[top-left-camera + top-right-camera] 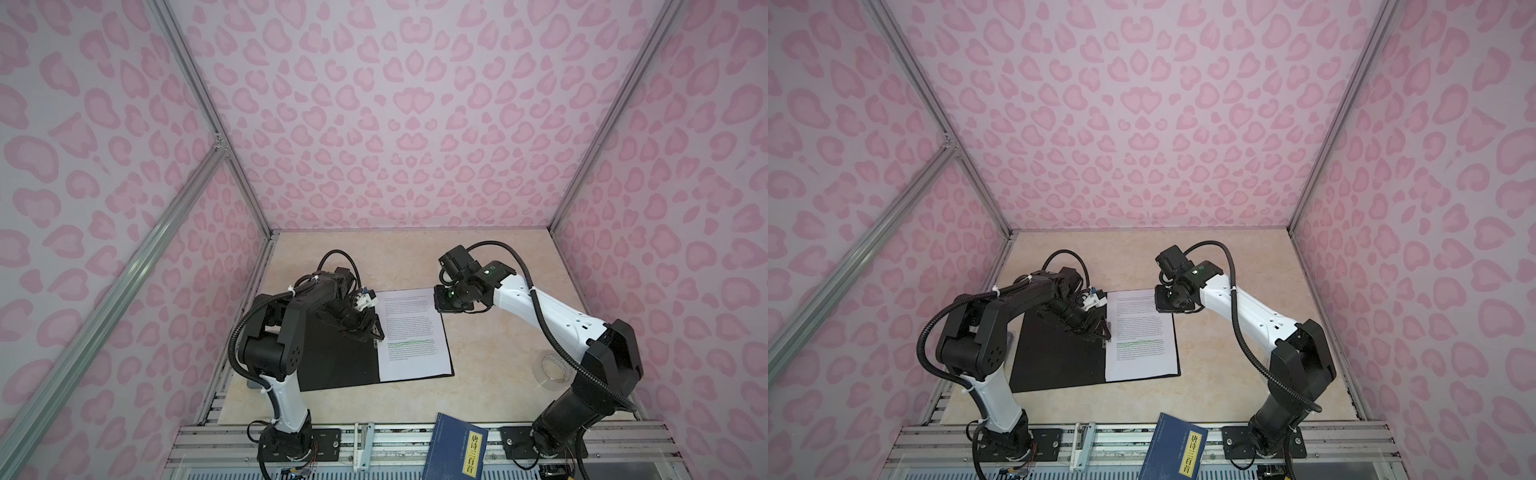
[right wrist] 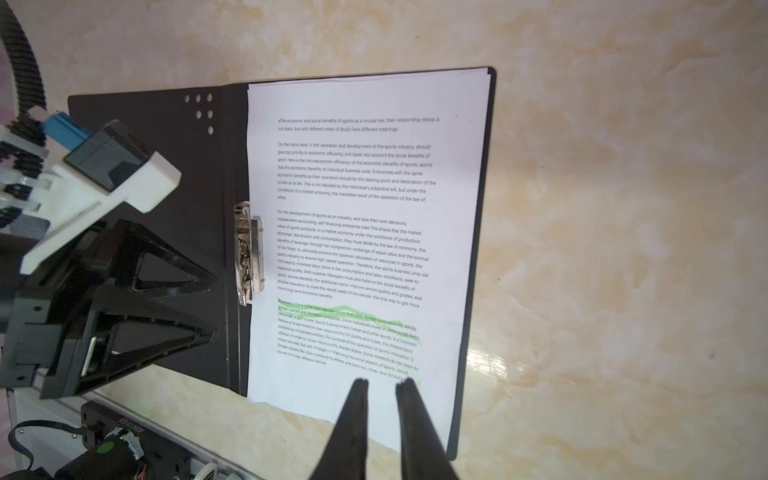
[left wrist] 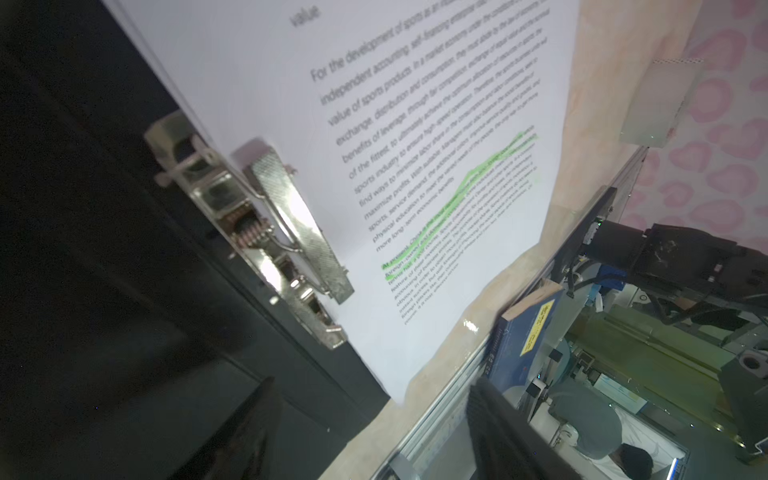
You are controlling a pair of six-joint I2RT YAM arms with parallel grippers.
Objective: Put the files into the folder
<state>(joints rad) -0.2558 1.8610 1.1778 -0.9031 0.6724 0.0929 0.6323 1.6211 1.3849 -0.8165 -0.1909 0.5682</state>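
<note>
My left gripper point(image 2: 216, 305) is wide and empty, tips just short of the metal clip point(image 2: 249, 253) (likely there to work its lever). My right gripper point(image 2: 384, 382) is narrow and grips nothing, poised over the files point(image 2: 365, 166). They lie stacked in the open folder point(image 2: 158, 124), with their edge at the clip.

- Bench point(image 1: 498, 332) right of the folder point(image 1: 332, 365) lies bare: wide passage there.
- Left gripper point(image 2: 214, 307) hangs over the folder's black half, beside the clip point(image 2: 249, 253), blocking that side.
- Book point(image 1: 455, 446) lies across the near edge; a clear ring point(image 1: 552, 370), perhaps tape, stands by the right arm point(image 1: 540, 307).
</note>
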